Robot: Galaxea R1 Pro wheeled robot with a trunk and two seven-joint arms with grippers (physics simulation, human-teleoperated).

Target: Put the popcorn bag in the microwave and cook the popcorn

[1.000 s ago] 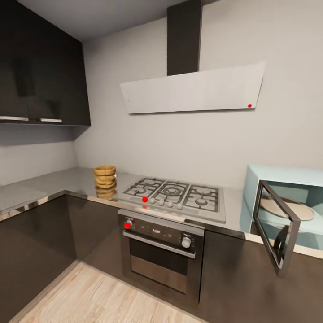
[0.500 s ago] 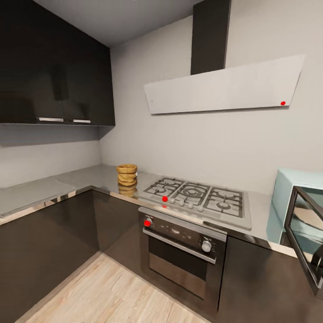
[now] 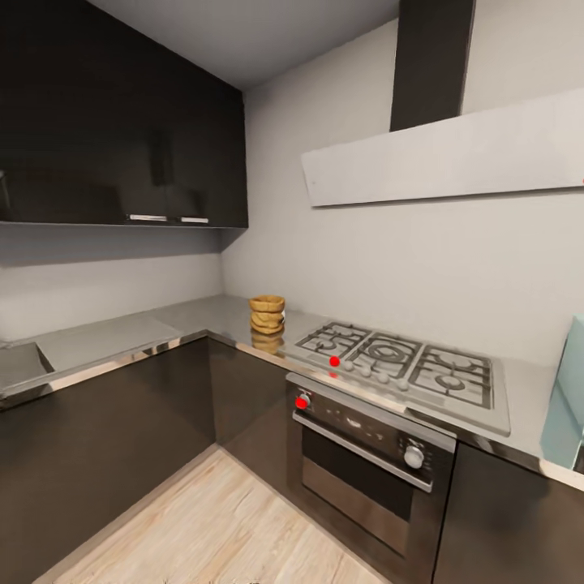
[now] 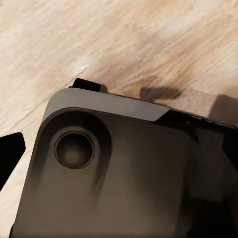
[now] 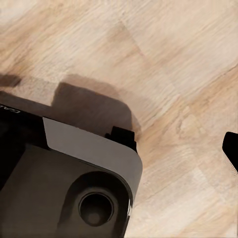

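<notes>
Bag [image 3: 267, 314] stands upright on the countertop [image 3: 113, 337] in the corner, just beside the hob's [image 3: 401, 365] far-left edge — mouth up, long axis vertical. Microwave [image 3: 565, 405] shows as a pale blue sliver at the head view's right edge, well apart from the bag, with the hob between them. Both wrist views look down over the robot's dark base [image 4: 124, 173] onto the wood floor [image 5: 173, 74]; whether the fingers are spread or closed, cannot tell. Judgement: approach not finished — bag lies ahead, slightly left of centre, so the left arm looks the nearer.
</notes>
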